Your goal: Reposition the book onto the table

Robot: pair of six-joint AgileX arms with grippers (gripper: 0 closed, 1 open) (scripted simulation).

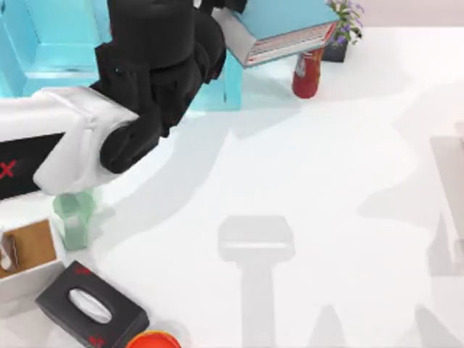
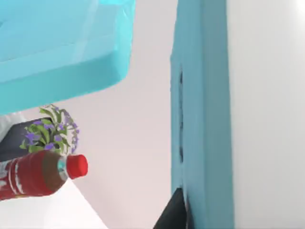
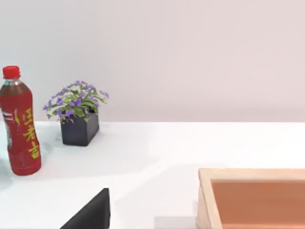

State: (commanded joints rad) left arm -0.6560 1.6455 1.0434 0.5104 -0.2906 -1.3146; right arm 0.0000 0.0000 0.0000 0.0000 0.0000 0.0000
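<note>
We hold the book (image 1: 286, 29) above the table's (image 1: 326, 181) far edge, clear of the shelf (image 1: 65, 43); our left gripper's grip is hidden.

The left arm (image 1: 145, 87) covers much of the turquoise shelf unit (image 1: 51, 51) in the top view and hides its own gripper, so the grip on the book (image 1: 283, 32) cannot be made out; the book itself runs off the upper edge, with only part of its light-blue cover and page edges in sight. Near the lower left edge, the wooden box (image 1: 29, 250) and an orange-red round object (image 1: 152, 341) are cut off. In the right wrist view a wooden tray (image 3: 252, 198) and a dark wedge (image 3: 90, 214) both run past the frame's edge.
</note>
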